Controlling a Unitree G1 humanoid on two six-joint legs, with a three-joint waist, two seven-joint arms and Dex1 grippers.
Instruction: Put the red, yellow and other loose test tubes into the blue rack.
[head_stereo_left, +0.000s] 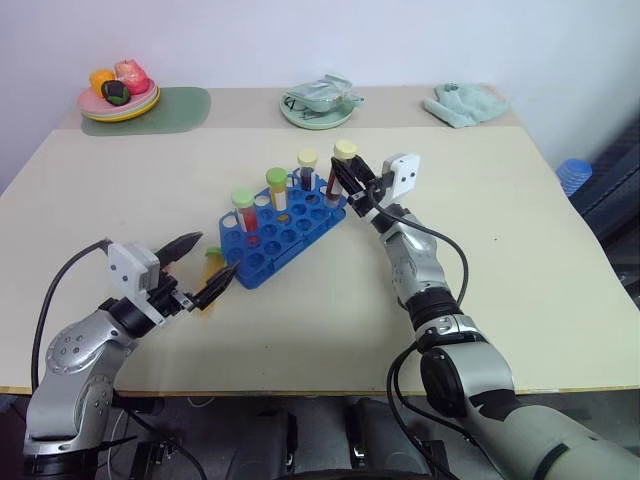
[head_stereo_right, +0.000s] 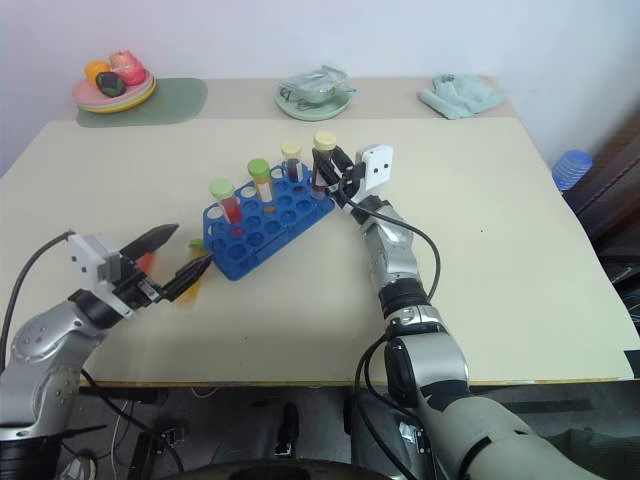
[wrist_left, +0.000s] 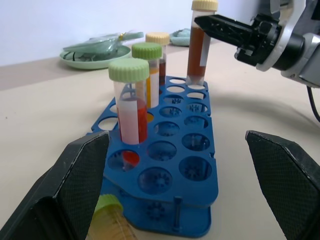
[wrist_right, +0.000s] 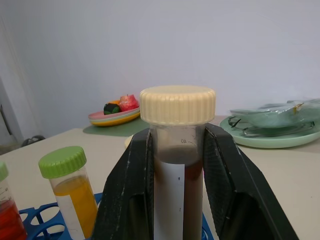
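Holding the brown tube (wrist_right: 178, 165) upright, right fingers (head_stereo_left: 352, 180) clamp it over the blue rack's (head_stereo_left: 285, 232) upper-right hole; left fingers (head_stereo_left: 205, 270) wide.

Silver arms, black cables, white wrist boxes, black claws (head_stereo_left: 196, 268).

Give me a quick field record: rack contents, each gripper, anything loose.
rack: blue rack on the table, angled
standing in rack: red tube, yellow tube, a dark tube with cream cap
right gripper: shut on brown tube, upright, lower end at a hole at the rack's far end
left gripper: open, holding nothing, near the rack's near end
loose: one green-capped tube lying by the rack's near end, a red one behind the left fingers
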